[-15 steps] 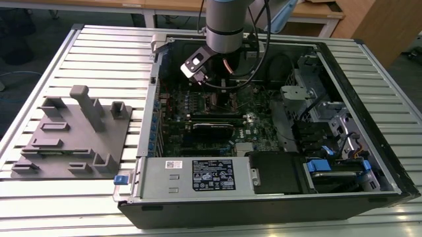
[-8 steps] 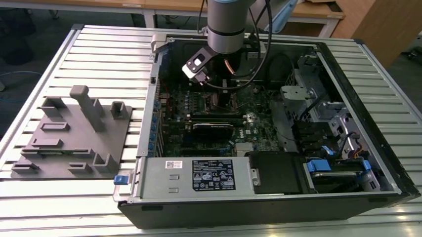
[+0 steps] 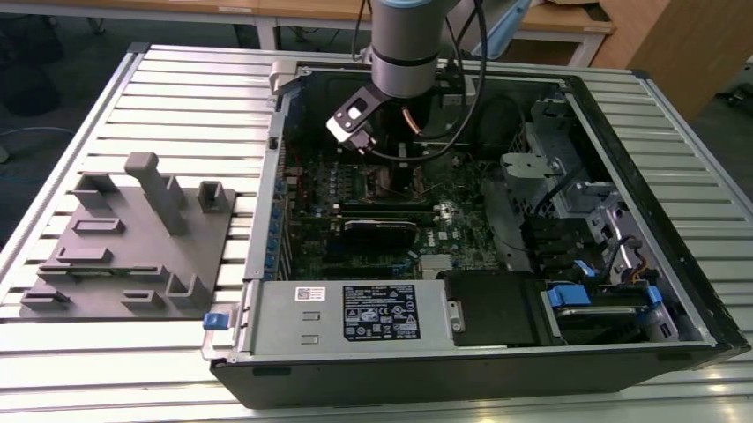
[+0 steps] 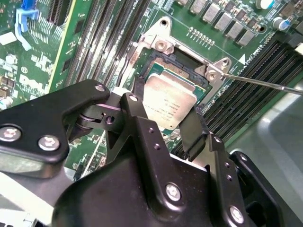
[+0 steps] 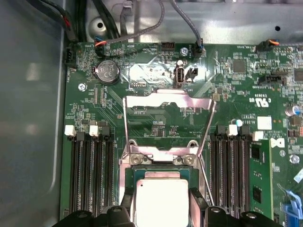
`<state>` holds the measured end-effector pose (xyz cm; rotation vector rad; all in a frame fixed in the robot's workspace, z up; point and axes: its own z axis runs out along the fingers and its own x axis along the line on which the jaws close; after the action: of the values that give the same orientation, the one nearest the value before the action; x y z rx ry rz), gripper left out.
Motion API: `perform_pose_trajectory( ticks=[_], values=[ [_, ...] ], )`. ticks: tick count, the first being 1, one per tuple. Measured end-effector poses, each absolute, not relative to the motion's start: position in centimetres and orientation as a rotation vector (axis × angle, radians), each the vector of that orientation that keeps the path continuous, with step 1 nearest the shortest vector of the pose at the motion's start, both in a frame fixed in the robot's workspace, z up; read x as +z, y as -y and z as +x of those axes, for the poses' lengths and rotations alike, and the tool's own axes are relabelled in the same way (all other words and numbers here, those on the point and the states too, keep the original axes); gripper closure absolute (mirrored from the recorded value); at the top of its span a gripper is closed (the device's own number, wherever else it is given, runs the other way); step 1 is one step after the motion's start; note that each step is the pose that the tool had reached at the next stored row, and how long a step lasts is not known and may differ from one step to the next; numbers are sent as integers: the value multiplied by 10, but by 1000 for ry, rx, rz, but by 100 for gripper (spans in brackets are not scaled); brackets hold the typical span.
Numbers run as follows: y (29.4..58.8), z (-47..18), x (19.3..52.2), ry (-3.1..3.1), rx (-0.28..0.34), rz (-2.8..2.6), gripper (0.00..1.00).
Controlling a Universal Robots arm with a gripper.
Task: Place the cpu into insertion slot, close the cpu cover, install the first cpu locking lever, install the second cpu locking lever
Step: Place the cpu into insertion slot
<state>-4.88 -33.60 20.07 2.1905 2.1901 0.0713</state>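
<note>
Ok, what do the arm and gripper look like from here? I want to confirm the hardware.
The arm is a pale silver-grey cylinder with a black band round it. Black cables hang beside it, and a small black box with a pale face sits at its wrist. The gripper is matte black, with angular linkage plates, two narrow fingers and silver screw heads.

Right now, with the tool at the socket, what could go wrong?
The tool is right at the cpu, at the insertion slot; I cannot tell if the cpu lies flat, so pressing might damage the slot. The thin locking lever runs close beside the tool and might snag.
</note>
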Motion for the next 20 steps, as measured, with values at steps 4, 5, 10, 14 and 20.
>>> perform_pose_trajectory(
  ticks=[4, 5, 10, 14, 20],
  values=[
    [336, -48, 200, -2198, 72, 2183, 46],
    [336, -48, 200, -2198, 72, 2183, 46],
    [336, -48, 197, -2198, 71, 2183, 46],
    [336, -49, 196, -2198, 71, 2183, 46],
    [336, -51, 195, -2197, 71, 2184, 46]
  ],
)
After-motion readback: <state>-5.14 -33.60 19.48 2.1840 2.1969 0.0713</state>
